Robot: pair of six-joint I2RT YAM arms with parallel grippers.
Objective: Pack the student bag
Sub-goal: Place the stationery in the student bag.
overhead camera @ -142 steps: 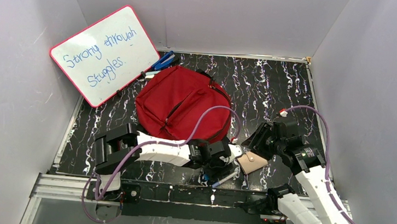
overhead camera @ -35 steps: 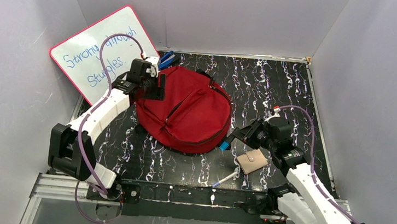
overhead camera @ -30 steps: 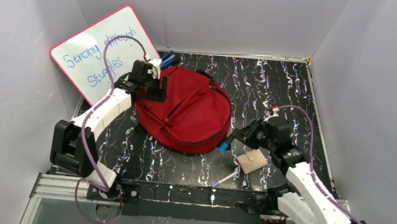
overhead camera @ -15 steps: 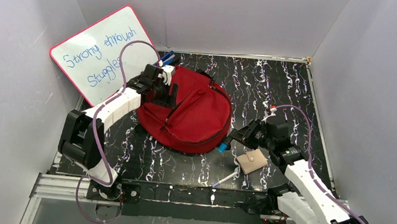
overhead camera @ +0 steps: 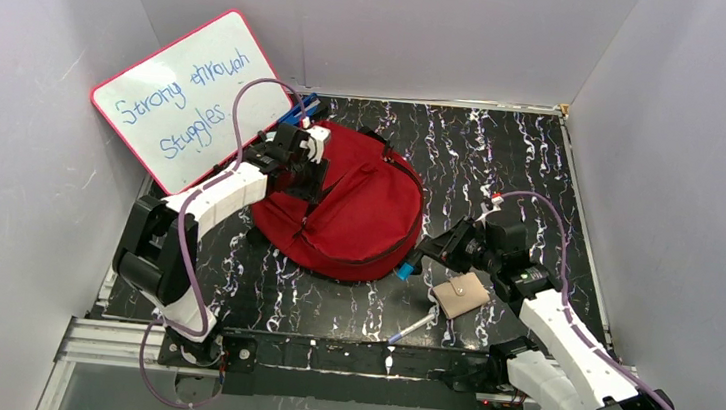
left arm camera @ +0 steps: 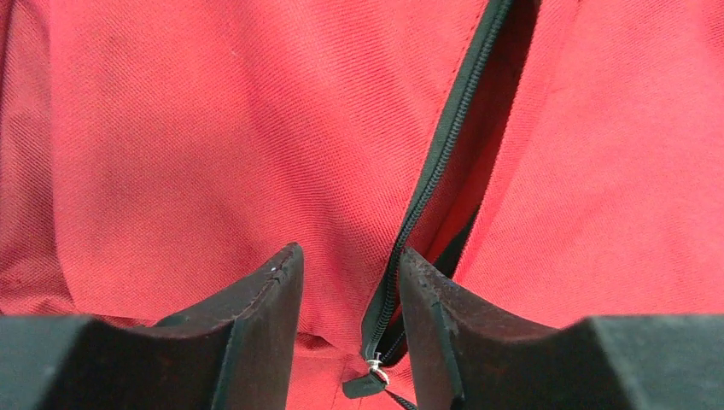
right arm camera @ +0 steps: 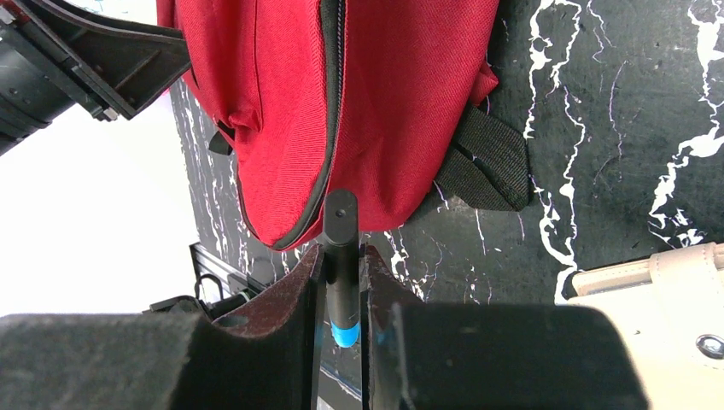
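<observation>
- My left gripper has swung in from the far-left rim of the student bag and now sits over its upper panel, in front of the whiteboard.
- Its jaws have drawn in over the last second. In the left wrist view they are still apart, straddling the black zipper, with the zipper pull low in the gap. I see no clamp on it yet.
- The zipper already gapes a little above the fingers, so I judge I am about to pull the bag open wider.
- The bag lies flat mid-table and has not shifted.
- My right gripper has barely moved. It is closed on a black marker with a blue end, aimed at the bag's near-right edge, just beside the beige wallet.
- Nothing looks packed yet; the marker waits on a wider mouth.
</observation>
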